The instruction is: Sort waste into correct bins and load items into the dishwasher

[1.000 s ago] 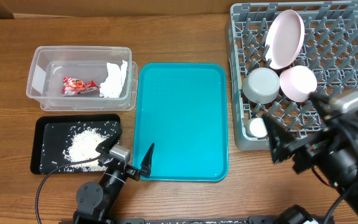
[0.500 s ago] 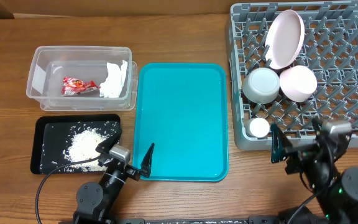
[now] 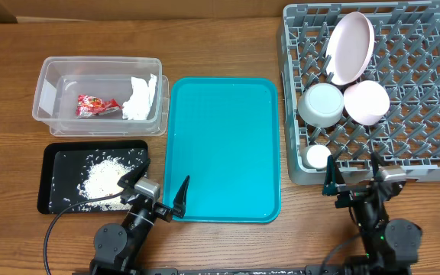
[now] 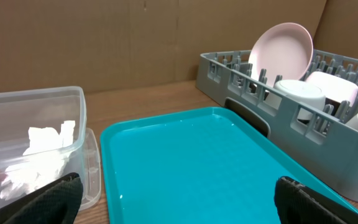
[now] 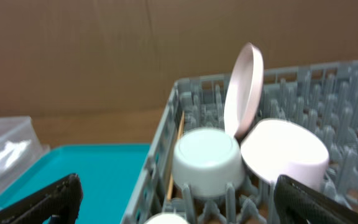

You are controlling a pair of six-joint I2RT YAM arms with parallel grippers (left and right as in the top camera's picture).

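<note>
Clear plastic at ten o'clock on the table [image 3: 228,42] is the tub [image 3: 101,60], holding the red wrapper [image 3: 96,105] and the crumpled napkin [image 3: 140,98], so it seems to serve as the bin for dry rubbish. Below it at eight o'clock the black tray [image 3: 59,164] carries the loose rice [image 3: 104,179], kept apart as food waste. The left gripper [image 3: 163,183] sits at seven o'clock between that tray and the teal tray [image 3: 224,145], its fingers spread wide with nothing between them. The teal tray in the middle is bare, which suggests the sorting is done. At two o'clock the rack [image 3: 426,92] holds the plate [image 3: 350,47] on edge between pegs, probably so it drains. The bowl [image 3: 321,105] and the dish [image 3: 367,101] lean beside it, and the cup [image 3: 318,156] is near the front corner. The right gripper [image 3: 351,182] hangs at five o'clock just outside the rack's front wall, its fingers apart and holding nothing. From the right wrist a thin wooden chopstick [image 5: 176,155] leans against the rack's inner wall, but whether a second lies with it cannot be told, and neither shows from overhead. The rack's far and right edges are cut off, and the wrapper barely shows from the left wrist.
</note>
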